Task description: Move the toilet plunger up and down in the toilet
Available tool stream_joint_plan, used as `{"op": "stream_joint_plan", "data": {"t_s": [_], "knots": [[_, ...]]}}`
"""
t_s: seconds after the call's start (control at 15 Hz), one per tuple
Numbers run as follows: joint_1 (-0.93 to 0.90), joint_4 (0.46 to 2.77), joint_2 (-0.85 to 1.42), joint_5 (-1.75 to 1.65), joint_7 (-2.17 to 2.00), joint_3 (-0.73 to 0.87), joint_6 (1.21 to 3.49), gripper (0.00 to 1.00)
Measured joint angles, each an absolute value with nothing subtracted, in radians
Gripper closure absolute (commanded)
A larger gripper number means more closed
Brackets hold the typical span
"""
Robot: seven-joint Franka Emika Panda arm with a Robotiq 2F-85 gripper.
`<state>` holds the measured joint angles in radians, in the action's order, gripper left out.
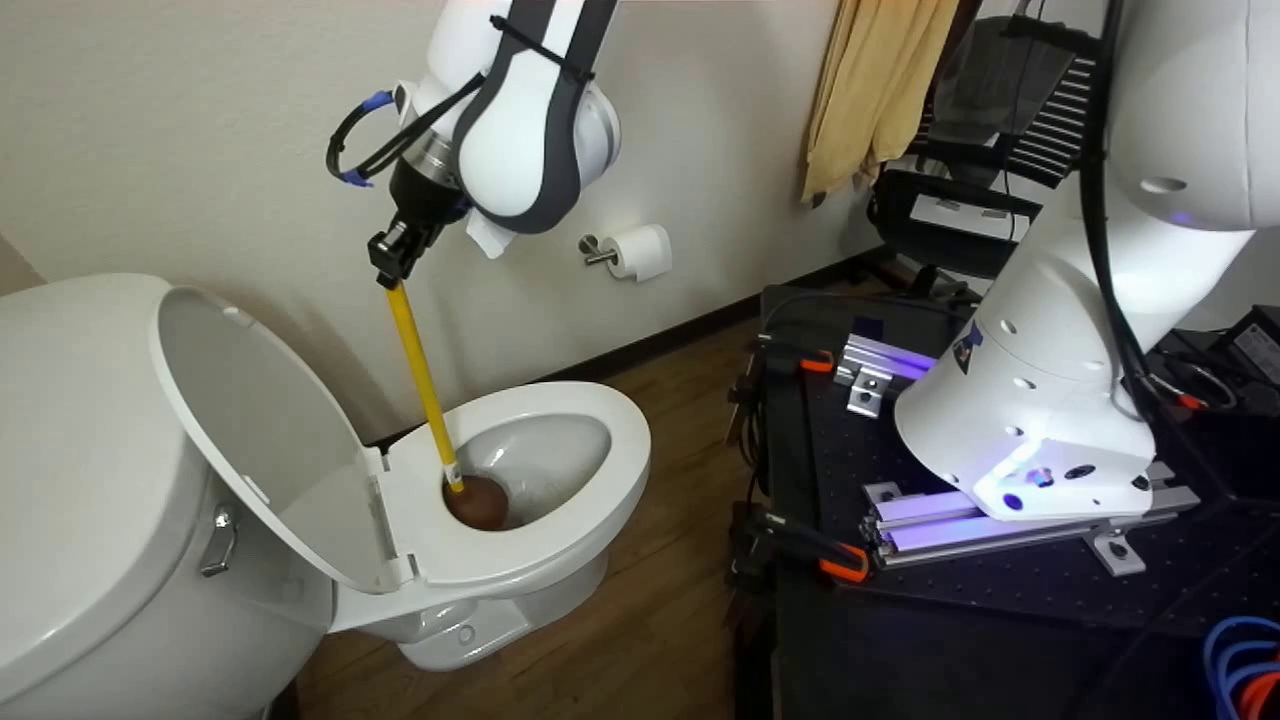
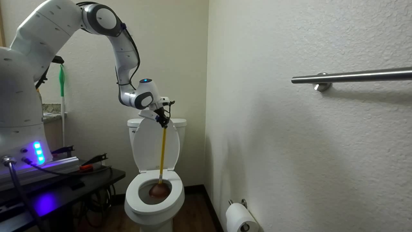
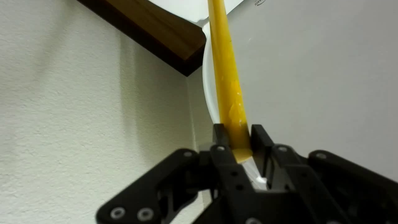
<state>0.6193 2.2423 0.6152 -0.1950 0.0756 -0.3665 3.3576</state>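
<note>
Your black two-fingered pincer (image 3: 239, 138) pinches the toilet plunger (image 1: 425, 390), a straight yellow stick (image 3: 227, 71) with a reddish-brown rubber cup (image 1: 476, 503), by its top end. Low and left of centre in both exterior views, the cup sits inside the oval bowl (image 1: 560, 445) of the white porcelain toilet (image 1: 630, 455). Stroke gently along the stick's tilt, since so high a hold might let it swivel.

The thin yellow plunger handle (image 3: 227, 77) runs off the wrist view's top; in an exterior view the right edge crops a round grey metal bar (image 2: 351, 76).
</note>
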Motion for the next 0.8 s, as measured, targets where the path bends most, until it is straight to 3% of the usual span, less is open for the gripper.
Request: {"op": "stream_joint_plan", "data": {"t_s": [0.4, 0.8], "knots": [[0.603, 2.248, 0.644, -0.210, 0.075, -0.322, 3.379, 0.94], [0.493, 2.111, 0.834, -0.209, 0.065, -0.192, 3.432, 0.94]]}}
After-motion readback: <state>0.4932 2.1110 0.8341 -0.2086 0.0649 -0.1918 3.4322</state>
